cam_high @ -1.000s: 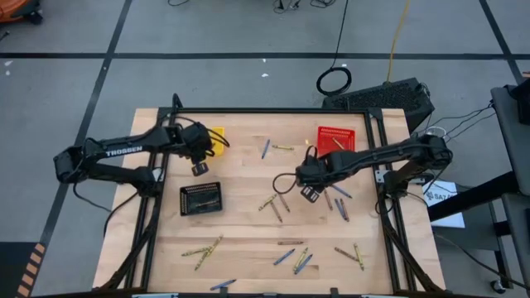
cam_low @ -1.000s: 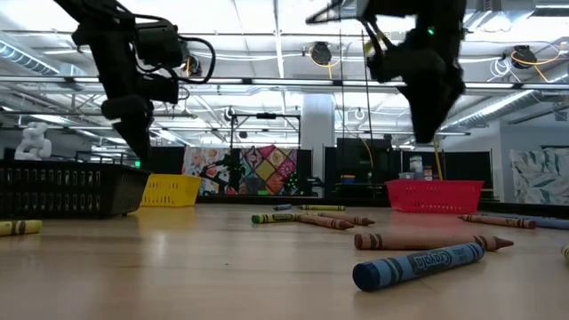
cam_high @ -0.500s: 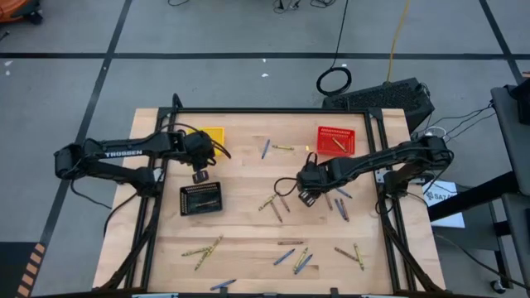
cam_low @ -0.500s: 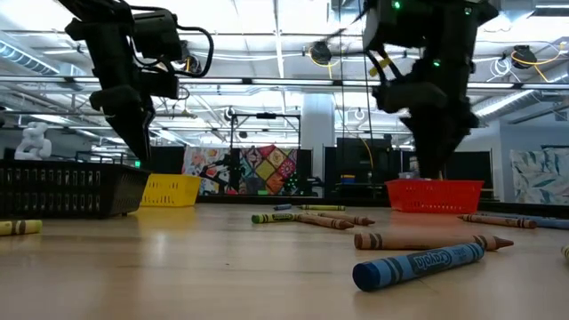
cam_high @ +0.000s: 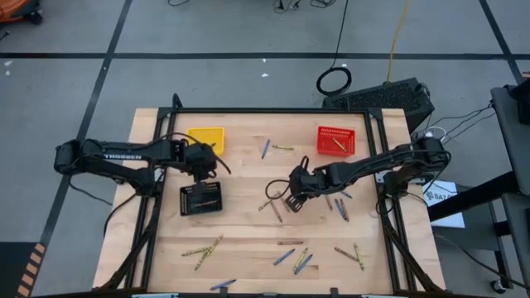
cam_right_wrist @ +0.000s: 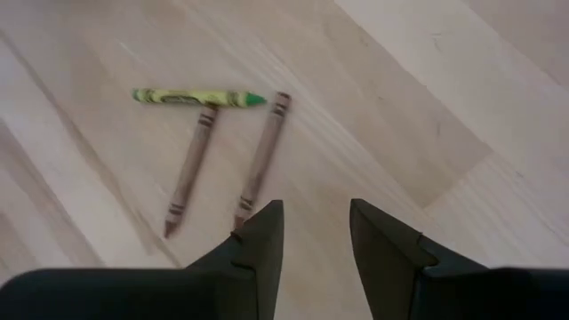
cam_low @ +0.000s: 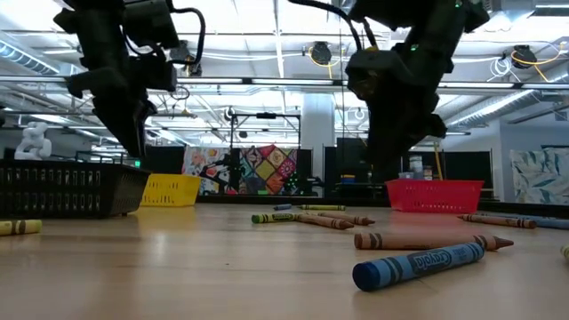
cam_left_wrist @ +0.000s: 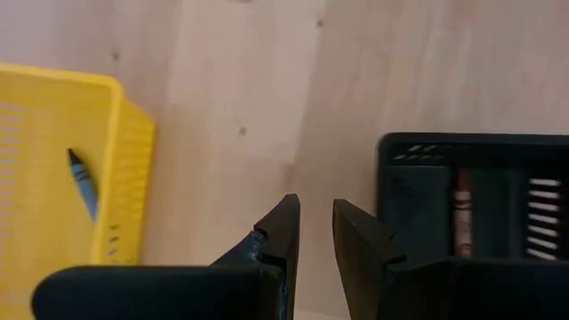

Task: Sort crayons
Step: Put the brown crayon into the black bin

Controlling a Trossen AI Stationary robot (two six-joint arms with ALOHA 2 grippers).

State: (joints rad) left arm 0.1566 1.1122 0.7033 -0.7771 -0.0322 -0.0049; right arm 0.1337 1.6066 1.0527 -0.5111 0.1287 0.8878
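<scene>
Wooden table [cam_high: 248,228], with the black mesh basket [cam_high: 201,199] as landmark. Nearest the low camera lie a blue crayon [cam_low: 418,264] and a brown crayon [cam_low: 433,241]; more crayons [cam_high: 291,257] are scattered over the boards on the near side of the basket. The left gripper [cam_left_wrist: 316,233] hangs between this basket and the yellow basket [cam_high: 206,136], fingers narrowly parted, empty. A brown crayon [cam_left_wrist: 461,211] lies inside the black basket. The right gripper [cam_right_wrist: 315,233], well to the basket's right, is moderately open and empty over two brown crayons [cam_right_wrist: 261,160] and a green crayon [cam_right_wrist: 197,97]. Beyond stands the red basket [cam_high: 336,141]. Behind the table: a grey floor [cam_high: 232,74], ceiling lights and a patterned wall hanging [cam_low: 262,169].
</scene>
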